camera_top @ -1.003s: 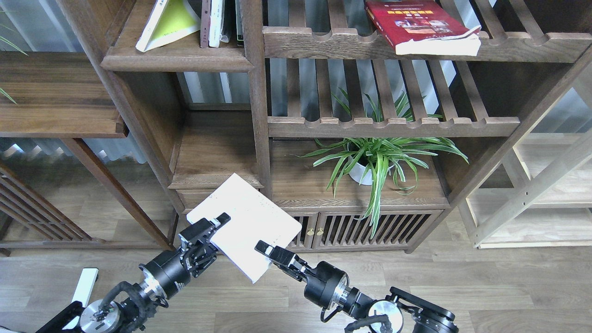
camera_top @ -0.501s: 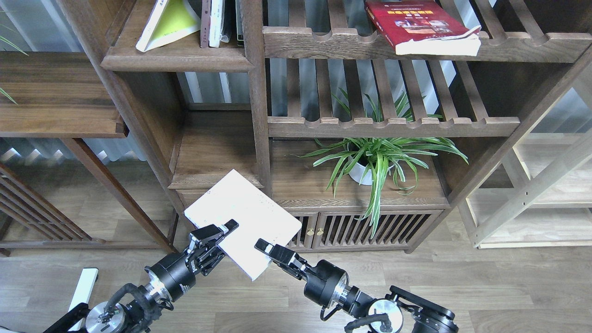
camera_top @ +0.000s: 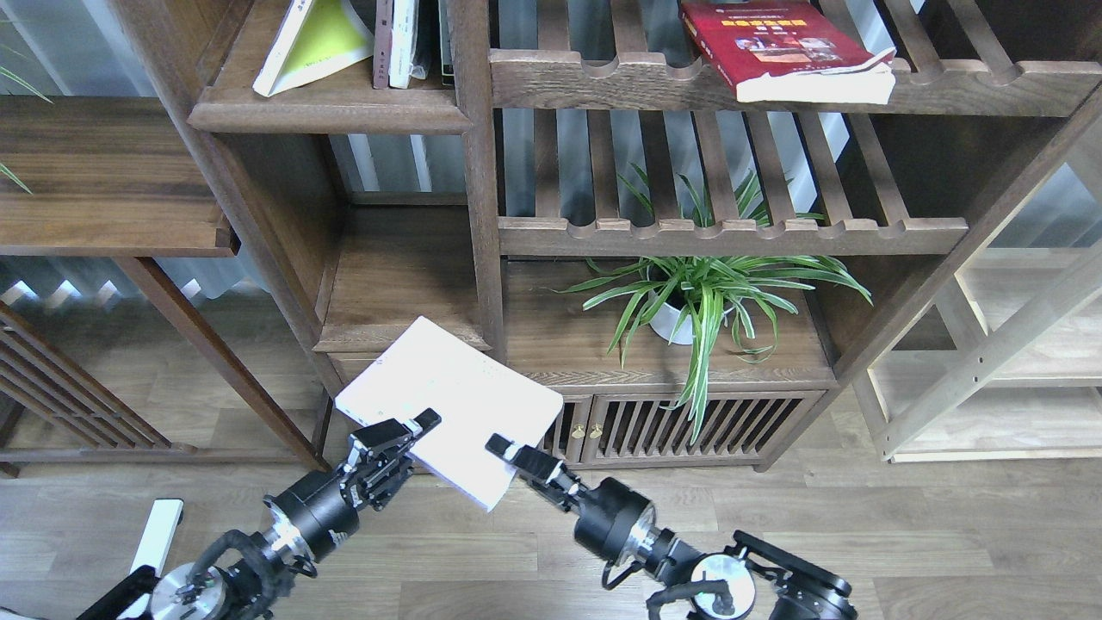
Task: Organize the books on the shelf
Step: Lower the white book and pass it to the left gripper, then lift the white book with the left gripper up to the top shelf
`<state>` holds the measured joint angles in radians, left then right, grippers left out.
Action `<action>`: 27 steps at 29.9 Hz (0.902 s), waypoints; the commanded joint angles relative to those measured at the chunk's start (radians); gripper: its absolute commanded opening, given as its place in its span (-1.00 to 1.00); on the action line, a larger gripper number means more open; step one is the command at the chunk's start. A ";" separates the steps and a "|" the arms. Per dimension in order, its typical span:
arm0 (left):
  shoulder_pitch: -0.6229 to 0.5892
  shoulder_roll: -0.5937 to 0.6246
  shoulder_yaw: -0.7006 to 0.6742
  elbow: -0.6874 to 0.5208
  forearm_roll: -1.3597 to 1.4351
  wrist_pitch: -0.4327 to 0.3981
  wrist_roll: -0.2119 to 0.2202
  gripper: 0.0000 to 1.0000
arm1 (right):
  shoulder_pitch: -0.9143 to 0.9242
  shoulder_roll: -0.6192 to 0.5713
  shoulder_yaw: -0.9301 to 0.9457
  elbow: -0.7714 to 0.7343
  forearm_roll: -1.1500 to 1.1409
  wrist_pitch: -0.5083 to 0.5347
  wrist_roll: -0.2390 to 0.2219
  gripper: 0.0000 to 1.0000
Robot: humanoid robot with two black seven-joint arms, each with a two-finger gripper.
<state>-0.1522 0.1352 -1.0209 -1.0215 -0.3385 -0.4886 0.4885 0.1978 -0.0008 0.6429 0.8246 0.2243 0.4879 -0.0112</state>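
Observation:
The pale lavender-white book (camera_top: 448,396) is held flat and tilted in front of the bookcase's lower left part. My left gripper (camera_top: 415,428) is clamped on its lower left edge. My right gripper (camera_top: 508,452) is clamped on its lower right edge. The yellow-green book (camera_top: 323,39) leans on the narrow dark-brown shelf (camera_top: 327,112) at the top left, beside a few upright books (camera_top: 405,43). The thick red book (camera_top: 779,47) lies flat on the upper slatted rack at the top right.
A potted spider plant (camera_top: 697,301) stands on the low cabinet (camera_top: 671,422) right of the held book. A lower solid shelf (camera_top: 400,293) lies just behind the book. A light unfinished wooden frame (camera_top: 990,362) stands at the right, and a dark side table (camera_top: 103,181) at the left.
The white book has turned slightly and shifted left. My left gripper slid further along its lower left edge, and my right gripper moved a little to the right.

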 commanded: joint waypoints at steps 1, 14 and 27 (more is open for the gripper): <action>-0.001 0.003 -0.036 -0.025 0.078 0.000 -0.011 -0.97 | -0.015 0.001 0.063 -0.068 0.000 0.001 -0.001 0.95; 0.121 0.049 -0.218 -0.343 0.369 0.000 -0.070 -0.96 | -0.078 0.001 0.302 -0.344 0.009 0.001 0.000 0.99; 0.180 0.061 -0.626 -0.712 0.912 0.000 -0.073 -0.95 | -0.060 0.001 0.324 -0.352 0.018 0.001 0.000 0.99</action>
<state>0.0361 0.1981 -1.5614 -1.6682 0.5099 -0.4887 0.4075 0.1283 0.0001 0.9664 0.4724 0.2423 0.4887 -0.0105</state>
